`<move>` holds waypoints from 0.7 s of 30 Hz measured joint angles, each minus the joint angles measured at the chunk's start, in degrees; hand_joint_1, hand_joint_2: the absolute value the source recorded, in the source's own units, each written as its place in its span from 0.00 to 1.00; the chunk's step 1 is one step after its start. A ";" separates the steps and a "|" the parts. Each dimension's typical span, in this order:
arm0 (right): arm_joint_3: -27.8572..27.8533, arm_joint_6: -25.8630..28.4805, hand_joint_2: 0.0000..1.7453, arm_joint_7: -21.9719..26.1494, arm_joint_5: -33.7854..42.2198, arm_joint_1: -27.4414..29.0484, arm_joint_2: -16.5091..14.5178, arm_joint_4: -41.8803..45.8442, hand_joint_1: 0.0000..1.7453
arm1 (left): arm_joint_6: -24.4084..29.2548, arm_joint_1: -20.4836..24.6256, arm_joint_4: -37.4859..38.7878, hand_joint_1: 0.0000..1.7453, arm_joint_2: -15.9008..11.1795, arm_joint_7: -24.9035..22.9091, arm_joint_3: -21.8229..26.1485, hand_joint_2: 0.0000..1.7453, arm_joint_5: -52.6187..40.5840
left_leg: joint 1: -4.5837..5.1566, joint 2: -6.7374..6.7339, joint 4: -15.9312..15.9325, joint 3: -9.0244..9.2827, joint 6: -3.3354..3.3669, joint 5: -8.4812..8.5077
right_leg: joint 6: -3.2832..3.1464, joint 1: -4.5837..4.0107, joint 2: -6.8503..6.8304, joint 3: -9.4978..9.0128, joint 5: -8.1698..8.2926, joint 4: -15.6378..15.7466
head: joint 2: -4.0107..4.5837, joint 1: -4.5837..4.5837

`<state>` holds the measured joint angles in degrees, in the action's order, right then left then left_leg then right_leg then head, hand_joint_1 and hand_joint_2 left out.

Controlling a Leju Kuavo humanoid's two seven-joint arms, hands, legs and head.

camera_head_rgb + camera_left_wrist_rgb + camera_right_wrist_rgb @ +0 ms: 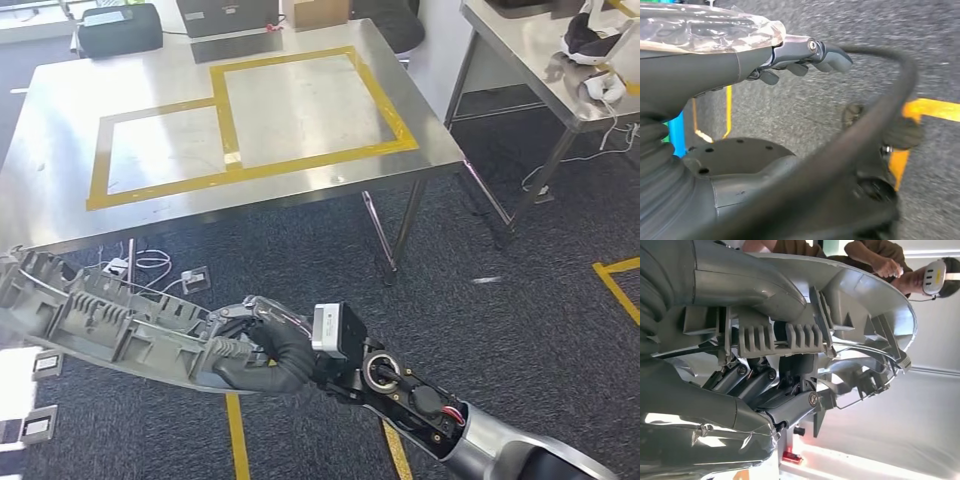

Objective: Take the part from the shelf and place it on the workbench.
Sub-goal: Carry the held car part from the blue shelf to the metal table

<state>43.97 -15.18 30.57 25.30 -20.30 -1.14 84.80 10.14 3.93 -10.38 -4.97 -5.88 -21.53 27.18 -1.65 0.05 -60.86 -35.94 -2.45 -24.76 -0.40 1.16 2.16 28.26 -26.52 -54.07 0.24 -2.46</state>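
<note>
Right hand point(275, 345) grips grey part point(98, 315) — short of workbench point(60, 100).

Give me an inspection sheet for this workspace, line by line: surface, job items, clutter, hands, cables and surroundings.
Surface: steel workbench ahead, marked with yellow tape rectangles; nothing lies inside them.
Job's things: long grey ribbed plastic part, carried low in front of the workbench, not yet over it.
Clutter: dark case and boxes along the far edge of the workbench.
Hands: right hand grips the part at one end; left hand hangs over the floor, fingers curled, holding nothing.
Cables: white cables and plugs on the floor under the workbench.
Surroundings: dark carpet with yellow floor tape; second steel table to the right; a person with a headset nearby.
</note>
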 joint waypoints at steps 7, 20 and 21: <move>-0.14 0.32 1.00 0.19 0.51 0.05 0.00 0.00 1.00 | 0.00 0.07 0.00 0.00 -0.04 0.05 0.00 1.00 0.36 | 0.30 0.18 5.91 3.33 2.92 0.49 | 2.33 -0.02 -0.24 0.23 -2.83 -3.25 | 0.00 -0.14; -0.57 0.86 1.00 0.33 0.48 0.20 0.01 0.05 1.00 | 0.01 0.19 0.00 0.00 0.16 0.10 -0.01 1.00 0.40 | 1.41 -0.30 5.49 8.34 2.45 -3.32 | -0.18 -1.11 -1.96 3.86 1.17 -1.46 | 0.00 -1.45; -0.59 0.92 1.00 0.34 0.43 0.20 0.01 0.09 1.00 | 0.00 0.15 0.00 0.00 0.15 0.14 -0.01 1.00 0.39 | 1.39 -0.31 4.71 8.37 2.18 -3.62 | -0.40 -0.95 -1.87 3.37 1.32 -1.11 | 0.00 -1.30</move>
<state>43.37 -14.26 30.91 25.73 -20.10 -1.13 84.90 10.14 4.08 -10.38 -4.81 -5.75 -21.54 27.57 -0.26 -0.26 -56.15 -27.57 -0.28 -28.39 -0.80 0.21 0.29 31.63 -25.20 -55.18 0.24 -3.77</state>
